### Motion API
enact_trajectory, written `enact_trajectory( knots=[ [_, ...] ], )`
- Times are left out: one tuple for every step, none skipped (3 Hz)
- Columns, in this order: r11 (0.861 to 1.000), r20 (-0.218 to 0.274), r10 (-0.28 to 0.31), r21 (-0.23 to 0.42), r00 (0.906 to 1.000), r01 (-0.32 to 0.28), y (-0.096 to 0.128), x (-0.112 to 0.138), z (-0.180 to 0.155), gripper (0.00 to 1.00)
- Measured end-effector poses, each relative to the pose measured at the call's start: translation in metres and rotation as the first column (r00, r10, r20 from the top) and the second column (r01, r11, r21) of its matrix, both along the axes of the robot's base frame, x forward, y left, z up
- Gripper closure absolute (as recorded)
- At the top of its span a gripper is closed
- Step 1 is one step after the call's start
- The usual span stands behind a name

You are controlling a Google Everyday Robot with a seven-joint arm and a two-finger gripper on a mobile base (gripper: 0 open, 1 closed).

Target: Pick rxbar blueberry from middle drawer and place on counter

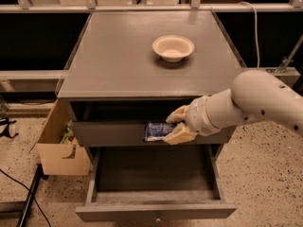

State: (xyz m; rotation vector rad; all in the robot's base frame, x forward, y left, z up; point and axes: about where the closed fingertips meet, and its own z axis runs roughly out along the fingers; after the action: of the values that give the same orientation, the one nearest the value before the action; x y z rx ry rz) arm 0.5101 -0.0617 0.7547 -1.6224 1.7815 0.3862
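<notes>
My gripper [174,125] is shut on the rxbar blueberry [155,131], a small flat bar in a glossy dark blue wrapper with pale lettering. It holds the bar in the air in front of the upper drawer's face, above the open middle drawer [156,171], whose grey floor lies bare. The counter [118,56] is the broad grey cabinet top just above and behind the gripper. My pale arm comes in from the right.
A white bowl [173,47] stands on the counter at the back right. A cardboard box [60,148] sits on the floor left of the cabinet. A dark cable [19,193] lies on the speckled floor at lower left.
</notes>
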Motion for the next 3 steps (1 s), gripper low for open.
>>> enact_trajectory(
  knots=[
    [1.000, 0.014, 0.020, -0.001, 0.9997, -0.020, 0.004, 0.000, 0.010, 1.00],
    [0.999, 0.031, 0.046, -0.006, 0.9984, -0.046, 0.013, 0.000, 0.033, 1.00],
    [0.998, 0.056, 0.066, -0.009, 0.9962, -0.066, 0.021, 0.001, 0.067, 1.00]
  ],
)
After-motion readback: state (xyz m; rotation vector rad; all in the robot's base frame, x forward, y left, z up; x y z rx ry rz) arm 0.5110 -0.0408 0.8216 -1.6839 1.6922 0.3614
